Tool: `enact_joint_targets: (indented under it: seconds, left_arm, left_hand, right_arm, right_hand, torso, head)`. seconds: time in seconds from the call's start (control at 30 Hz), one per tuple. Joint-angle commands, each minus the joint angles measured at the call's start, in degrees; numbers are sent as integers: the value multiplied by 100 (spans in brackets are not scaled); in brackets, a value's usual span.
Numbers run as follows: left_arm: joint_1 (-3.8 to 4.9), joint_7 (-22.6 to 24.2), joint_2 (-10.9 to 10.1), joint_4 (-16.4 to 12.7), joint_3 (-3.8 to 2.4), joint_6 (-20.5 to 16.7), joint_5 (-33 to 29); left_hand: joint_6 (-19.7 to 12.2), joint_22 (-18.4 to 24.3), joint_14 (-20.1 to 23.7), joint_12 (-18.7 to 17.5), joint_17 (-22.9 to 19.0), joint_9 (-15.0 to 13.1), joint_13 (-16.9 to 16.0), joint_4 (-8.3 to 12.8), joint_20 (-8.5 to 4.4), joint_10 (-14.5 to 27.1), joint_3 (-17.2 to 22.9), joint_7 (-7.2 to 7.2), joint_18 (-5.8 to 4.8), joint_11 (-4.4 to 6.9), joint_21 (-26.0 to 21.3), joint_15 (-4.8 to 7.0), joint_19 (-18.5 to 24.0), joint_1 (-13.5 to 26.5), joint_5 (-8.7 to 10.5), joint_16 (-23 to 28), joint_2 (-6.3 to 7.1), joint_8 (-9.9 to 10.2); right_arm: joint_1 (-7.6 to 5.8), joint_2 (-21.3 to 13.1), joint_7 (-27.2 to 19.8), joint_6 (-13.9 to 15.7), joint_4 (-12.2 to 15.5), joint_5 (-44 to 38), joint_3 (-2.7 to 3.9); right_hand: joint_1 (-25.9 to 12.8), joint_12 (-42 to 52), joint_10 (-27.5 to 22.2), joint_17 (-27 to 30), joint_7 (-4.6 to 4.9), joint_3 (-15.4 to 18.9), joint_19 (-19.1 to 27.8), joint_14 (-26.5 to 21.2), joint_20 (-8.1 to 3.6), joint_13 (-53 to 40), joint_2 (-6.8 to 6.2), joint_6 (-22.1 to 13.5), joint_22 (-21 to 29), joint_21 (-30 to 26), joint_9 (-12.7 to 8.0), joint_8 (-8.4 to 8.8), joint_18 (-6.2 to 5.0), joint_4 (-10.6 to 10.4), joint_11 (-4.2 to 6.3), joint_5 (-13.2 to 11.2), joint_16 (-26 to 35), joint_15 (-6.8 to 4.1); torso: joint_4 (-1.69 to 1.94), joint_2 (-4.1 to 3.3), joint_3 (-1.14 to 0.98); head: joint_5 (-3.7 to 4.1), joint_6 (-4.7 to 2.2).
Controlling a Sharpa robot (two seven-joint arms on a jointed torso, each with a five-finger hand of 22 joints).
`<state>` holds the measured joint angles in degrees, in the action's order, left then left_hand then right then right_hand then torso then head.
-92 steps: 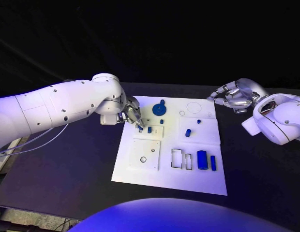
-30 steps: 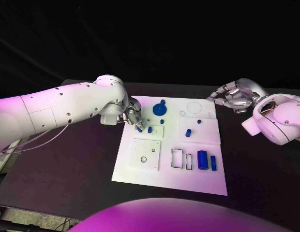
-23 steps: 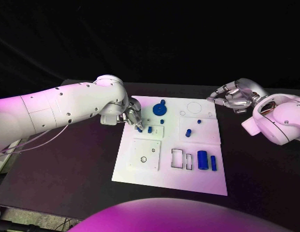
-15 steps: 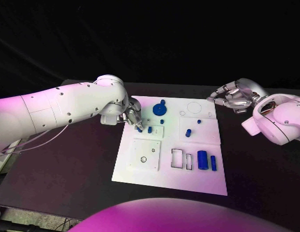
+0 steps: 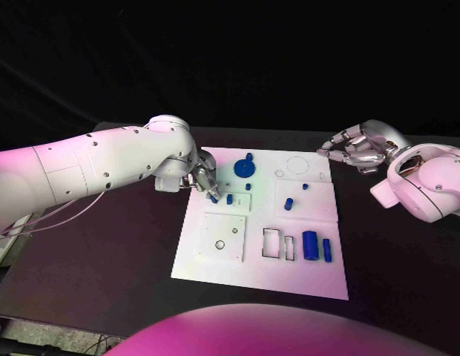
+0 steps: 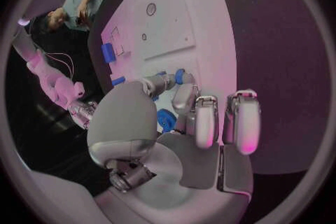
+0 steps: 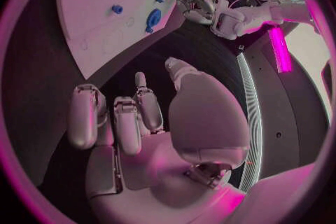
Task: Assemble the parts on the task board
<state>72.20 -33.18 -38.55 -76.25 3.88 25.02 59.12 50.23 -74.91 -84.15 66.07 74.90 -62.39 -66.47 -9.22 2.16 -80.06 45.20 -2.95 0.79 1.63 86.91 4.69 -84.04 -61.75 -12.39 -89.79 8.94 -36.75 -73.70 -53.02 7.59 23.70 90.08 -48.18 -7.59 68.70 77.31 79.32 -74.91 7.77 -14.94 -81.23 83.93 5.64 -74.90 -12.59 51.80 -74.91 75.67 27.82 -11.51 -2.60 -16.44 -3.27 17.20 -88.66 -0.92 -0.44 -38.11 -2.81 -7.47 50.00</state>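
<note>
The white task board (image 5: 254, 280) lies mid-table. My left hand (image 5: 201, 180) hangs over the board's left edge and pinches a small blue peg (image 5: 213, 197) between thumb and a finger; the same peg (image 6: 180, 75) shows at the fingertips in the left wrist view. Beside it another small peg (image 5: 230, 199) stands in a small square plate. A blue gear (image 5: 244, 169) sits further back, a short blue part (image 5: 289, 203) in the middle. My right hand (image 5: 355, 153) hovers off the board's far right corner, fingers loosely curled and holding nothing.
A thick blue cylinder (image 5: 310, 245) and a thin blue bar (image 5: 326, 250) lie near the board's front right, beside two rectangular slots (image 5: 271, 243). A square plate with a round hole (image 5: 222, 237) sits front left. Dark table surrounds the board.
The left arm has shifted slightly since the earliest frame; its hand stays at the board's left edge with the peg. The right hand has not moved.
</note>
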Motion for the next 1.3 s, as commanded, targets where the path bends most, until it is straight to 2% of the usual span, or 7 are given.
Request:
enact_joint_targets:
  seconds: [0.03, 0.57, 1.07, 1.3]
  left_arm:
    - [-41, -113, 24, 2, 46, 32, -145]
    - [-53, -203, 39, 26, 66, -59, -254]
    - [-59, -269, 45, 51, 75, -58, -265]
    - [-61, -311, 47, 59, 81, -14, -273]
  left_hand:
    - [25, -1401, -585, 18, 1510, -13, -2, 977, -23, -19, 936, 58, 1, 10, -12, -10, -405, 78, 4, -21, -4, -27]
    - [146, -1401, -585, 25, 1510, -24, 4, 859, -36, -49, 726, 126, 1, 51, -13, 18, -407, 338, 123, -21, 3, -16]
    - [230, -1406, -585, 24, 1510, 5, 9, 706, -71, -52, 412, 185, -3, 92, -4, 54, -416, 642, 207, -21, 141, 63]
    - [287, -1408, -585, 23, 1510, 31, 13, 637, -84, -51, 250, 199, -4, 103, -1, 65, -420, 779, 177, -21, 213, 104]
  right_arm:
    - [3, 1, -18, -65, 6, -59, 0]
    - [4, -3, -23, -66, 6, -59, 0]
    - [5, -3, -29, -65, 3, -59, 0]
    - [5, -5, -29, -63, 4, -59, 0]
  right_hand:
    - [-3, -18, -33, -1159, -13, 30, 34, 494, 3, -119, 67, -46, -803, -26, 7, -34, -103, 8, 12, 33, 19, 32]
    - [2, -27, -41, -1152, -13, 39, 37, 491, 3, -109, 71, -51, -802, -36, 11, -37, -104, 8, 11, 33, 22, 32]
    - [2, -27, -41, -1152, -13, 39, 37, 491, 3, -109, 71, -51, -802, -36, 11, -37, -104, 8, 11, 33, 22, 32]
    - [4, -33, -47, -1144, -12, 42, 48, 489, 3, -103, 75, -55, -794, -55, 12, -37, -109, 7, 11, 34, 26, 32]
  torso:
    - [-3, 0, 1]
    - [-2, 4, 0]
    - [-3, 5, -3]
    - [-5, 5, 1]
  head:
    - [2, 0]
    - [9, 0]
    - [10, 0]
    - [12, 0]
